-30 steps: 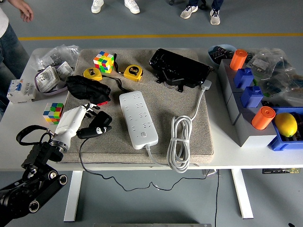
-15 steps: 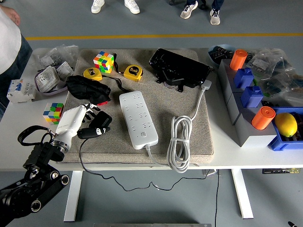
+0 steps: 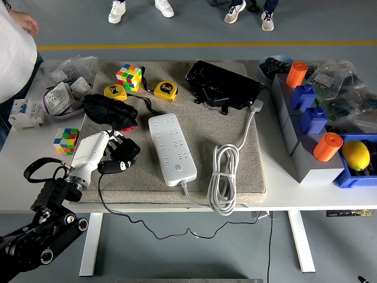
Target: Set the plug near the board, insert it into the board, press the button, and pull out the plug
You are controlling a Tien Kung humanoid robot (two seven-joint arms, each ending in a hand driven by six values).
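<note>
A white power strip (image 3: 172, 148) lies lengthwise on the beige mat (image 3: 247, 171) at the table's middle, its coiled white cable (image 3: 224, 178) to the right. My left hand (image 3: 115, 152), white-backed with black fingers, is curled around a black plug (image 3: 121, 158) on the mat, a short way left of the strip. The plug's thin black cord (image 3: 118, 213) trails off the near edge. The right arm is out of sight.
Behind my hand lie a black pouch (image 3: 108, 109), two yellow tape measures (image 3: 165, 90) and two colour cubes (image 3: 129, 76). A black device (image 3: 224, 84) sits at the back. Grey blocks with orange and blue parts (image 3: 307, 112) stand right. A person (image 3: 15, 44) stands at top left.
My left hand with the plug has stayed almost where it was. The person at top left has stepped further into view.
</note>
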